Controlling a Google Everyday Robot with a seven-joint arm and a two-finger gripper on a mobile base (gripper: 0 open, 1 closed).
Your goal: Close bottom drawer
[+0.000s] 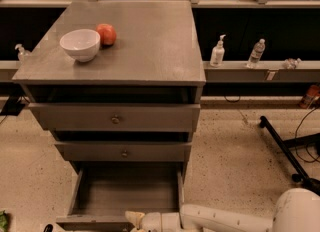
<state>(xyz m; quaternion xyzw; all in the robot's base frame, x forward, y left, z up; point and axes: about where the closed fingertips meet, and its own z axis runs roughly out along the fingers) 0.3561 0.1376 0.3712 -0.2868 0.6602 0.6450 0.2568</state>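
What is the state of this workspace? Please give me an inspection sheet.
Surface: grey cabinet top, holding two things.
Job's things: bottom drawer pulled far out.
Clutter: white bowl and red fruit, side by side on the top.
Grippers: the gripper sits low at the drawer's front edge; contact unclear.
Cables: black cable on the floor, right.
Surroundings: pump bottle and water bottle on the ledge behind; black stand leg on the floor.
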